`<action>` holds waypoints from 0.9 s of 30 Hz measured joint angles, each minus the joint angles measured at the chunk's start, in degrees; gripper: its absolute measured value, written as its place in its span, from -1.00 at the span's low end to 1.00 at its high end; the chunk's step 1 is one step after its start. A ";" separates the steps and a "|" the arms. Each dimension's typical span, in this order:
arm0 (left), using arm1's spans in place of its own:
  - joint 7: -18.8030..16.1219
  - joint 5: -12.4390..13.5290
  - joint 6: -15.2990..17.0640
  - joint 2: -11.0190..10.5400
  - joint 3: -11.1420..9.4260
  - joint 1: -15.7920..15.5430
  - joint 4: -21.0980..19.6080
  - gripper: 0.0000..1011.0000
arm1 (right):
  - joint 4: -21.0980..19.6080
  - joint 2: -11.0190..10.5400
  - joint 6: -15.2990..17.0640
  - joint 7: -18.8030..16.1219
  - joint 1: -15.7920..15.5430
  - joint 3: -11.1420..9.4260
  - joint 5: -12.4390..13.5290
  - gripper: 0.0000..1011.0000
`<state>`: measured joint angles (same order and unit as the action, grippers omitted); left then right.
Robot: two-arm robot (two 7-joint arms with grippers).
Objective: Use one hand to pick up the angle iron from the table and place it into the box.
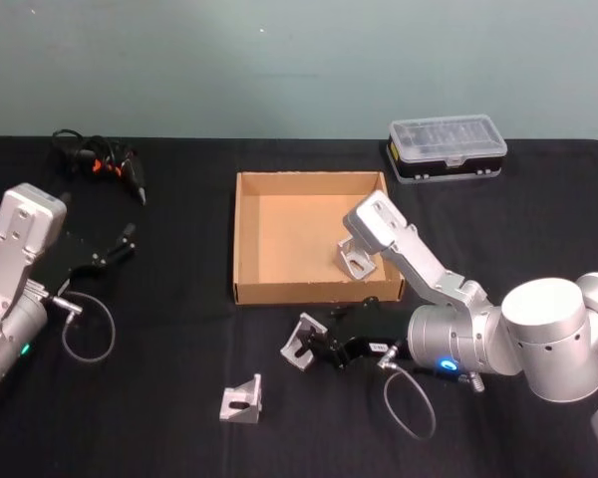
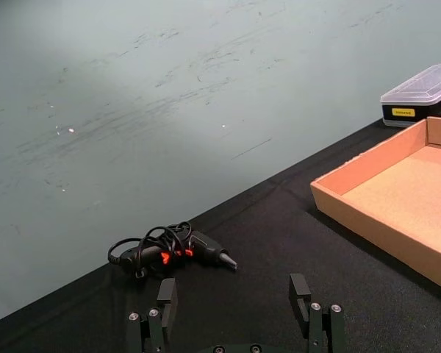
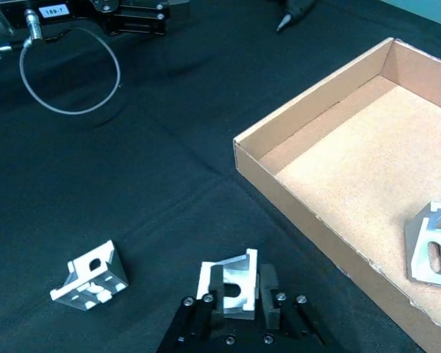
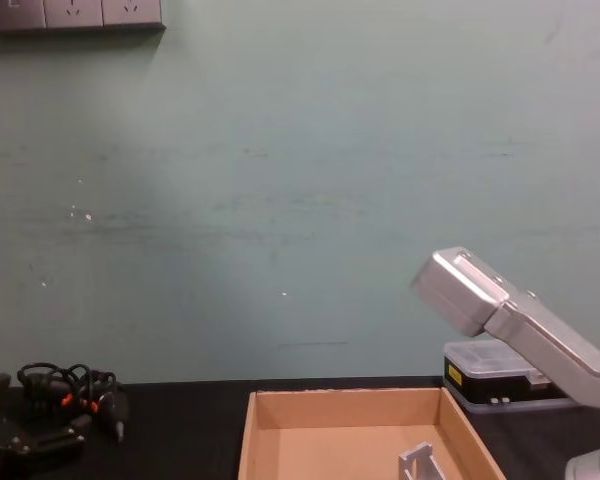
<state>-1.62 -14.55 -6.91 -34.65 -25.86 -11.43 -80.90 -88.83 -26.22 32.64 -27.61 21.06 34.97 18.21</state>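
Head view: the right gripper (image 1: 317,347) sits low over the black surface (image 1: 149,428), at 6 o'clock from the box (image 1: 309,292) and just outside its near wall. Its fingers (image 3: 269,288) are closed on either side of the gripped angle iron (image 1: 303,344), a small grey bracket. Whether that bracket is clear of the surface cannot be told. A second bracket, the boxed angle iron (image 1: 357,261), rests on the cardboard floor toward the box's 4 o'clock corner, partly overlapped by a link of the right arm. A third, the loose angle iron (image 1: 241,400), lies on the surface at 7 o'clock from the gripped one, near it but apart. The left gripper (image 1: 120,244) is parked at the 9 o'clock side of the surface, well apart from the box, and the left fingers (image 2: 167,293) are spread with nothing between them. A cable tangle (image 1: 95,159) lies at 10 o'clock from the box and a clear-lidded plastic case (image 1: 447,149) at 1 o'clock. Progress, as judged: one bracket is delivered and one is at the grasp stage. For this one, the lift over the near wall, the carry toward 12 o'clock and the release are not yet done. The loose bracket is untouched.
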 joint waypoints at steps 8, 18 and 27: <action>0.00 0.00 0.00 0.00 0.00 0.00 0.00 0.98 | -0.04 -0.38 -0.49 -0.45 0.06 0.33 -0.61 -0.80; 0.00 0.00 0.00 0.00 0.00 0.00 0.00 0.98 | -0.88 -0.75 -1.17 -0.41 -0.38 -0.11 -1.15 -0.88; 0.00 0.00 0.00 0.00 0.00 0.00 0.00 0.98 | -6.43 -1.65 -3.57 1.54 -2.10 -3.88 -0.15 -0.88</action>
<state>-1.62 -14.55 -6.91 -34.65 -25.86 -11.43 -80.90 -95.26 -27.88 29.07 -26.07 18.96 31.10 18.06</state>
